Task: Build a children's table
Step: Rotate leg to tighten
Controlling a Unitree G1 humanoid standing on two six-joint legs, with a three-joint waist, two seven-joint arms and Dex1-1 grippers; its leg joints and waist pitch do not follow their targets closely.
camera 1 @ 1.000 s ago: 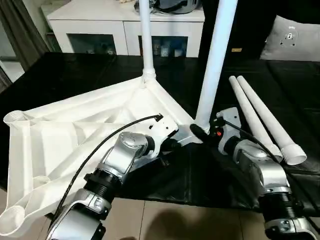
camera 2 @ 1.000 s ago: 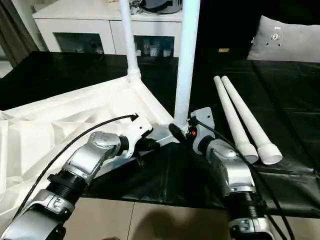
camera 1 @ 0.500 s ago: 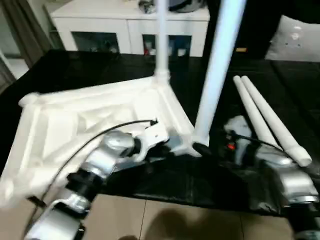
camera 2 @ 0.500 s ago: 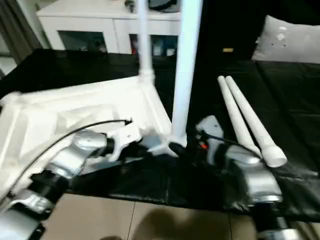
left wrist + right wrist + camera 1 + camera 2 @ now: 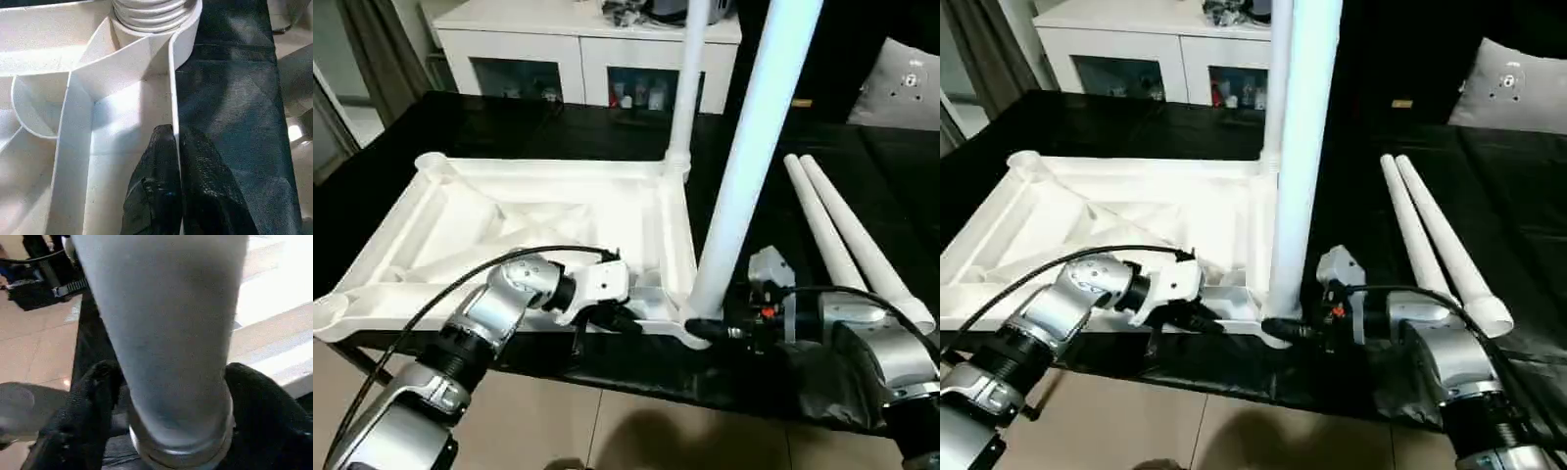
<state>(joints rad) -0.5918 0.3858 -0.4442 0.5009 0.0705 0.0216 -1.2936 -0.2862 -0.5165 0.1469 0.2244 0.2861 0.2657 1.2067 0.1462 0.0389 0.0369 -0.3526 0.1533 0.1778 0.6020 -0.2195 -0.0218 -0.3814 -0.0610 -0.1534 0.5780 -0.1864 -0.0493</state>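
From the head camera, the children's table top lies upside down on the black tabletop, ribbed side up, its near long edge along the tabletop's front. Two legs already stand in sockets: the far leg at the back corner and the near leg at the front corner towards my right. Two spare legs lie side by side on the tabletop to my right, touching each other. My left end effector sits at the near rim of the top; my right end effector is at the foot of the near leg.

In the left wrist view, my left fingers are pressed together on the thin upright rim wall, one finger on each side, just short of the corner socket. That wall looks stiff but thin, so I judge it a fair handle for sliding the light plastic top, not for lifting it.

In the right wrist view, my right fingers straddle the base of the near leg, spread to its width and touching both sides. The tube looks smooth, hollow and tapered, so likely slippery; low near the collar seems the best hold, since gripping high would lever against the socket.
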